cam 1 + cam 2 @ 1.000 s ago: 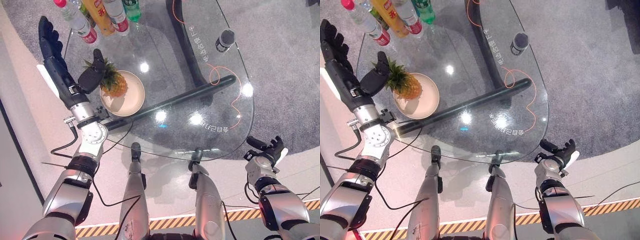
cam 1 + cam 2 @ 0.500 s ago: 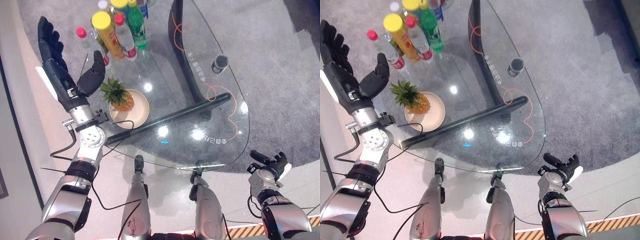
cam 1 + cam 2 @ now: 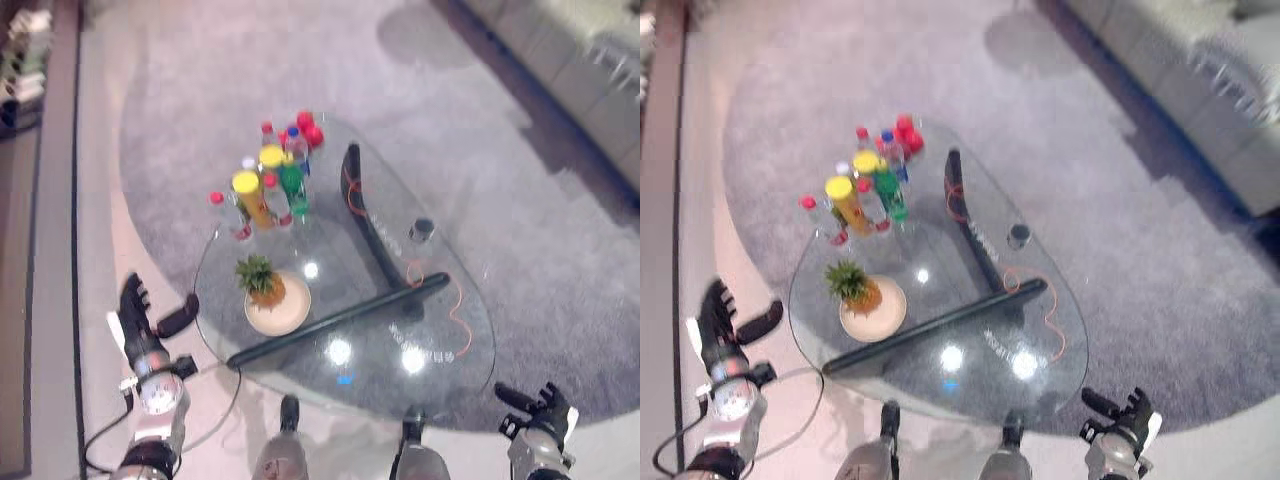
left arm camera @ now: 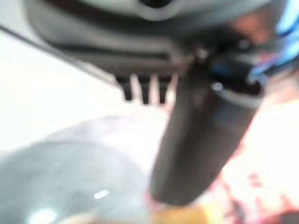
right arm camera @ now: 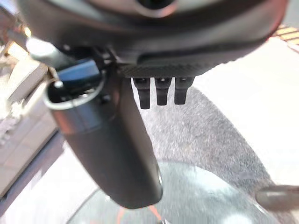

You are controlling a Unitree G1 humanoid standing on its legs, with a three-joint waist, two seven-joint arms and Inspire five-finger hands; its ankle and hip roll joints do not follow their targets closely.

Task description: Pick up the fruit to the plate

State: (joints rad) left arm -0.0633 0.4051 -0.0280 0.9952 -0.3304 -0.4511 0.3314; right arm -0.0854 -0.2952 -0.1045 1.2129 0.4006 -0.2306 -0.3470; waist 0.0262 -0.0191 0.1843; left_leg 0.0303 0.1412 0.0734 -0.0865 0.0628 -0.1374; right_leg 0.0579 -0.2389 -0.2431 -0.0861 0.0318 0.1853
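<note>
A small pineapple (image 3: 263,282) stands upright on a round beige plate (image 3: 291,314) near the left end of the oval glass table (image 3: 478,335). My left hand (image 3: 136,321) is open, off the table's left edge, a short way from the plate, with nothing in it. Its thumb (image 4: 201,140) fills much of the left wrist view. My right hand (image 3: 541,408) hangs open and empty above table height, just off the table's near right edge. Its thumb (image 5: 107,149) shows in the right wrist view.
Several bottles and a yellow can (image 3: 266,192) cluster at the table's far left, behind the plate. A small dark cup (image 3: 422,229) and an orange cord (image 3: 457,310) lie at the right. A dark frame bar (image 3: 340,320) runs under the glass. Grey carpet surrounds the table.
The whole view has pulled back and up, so the camera has moved. My left hand has come away from the pineapple and now sits beside the table edge. The pineapple stays on the plate.
</note>
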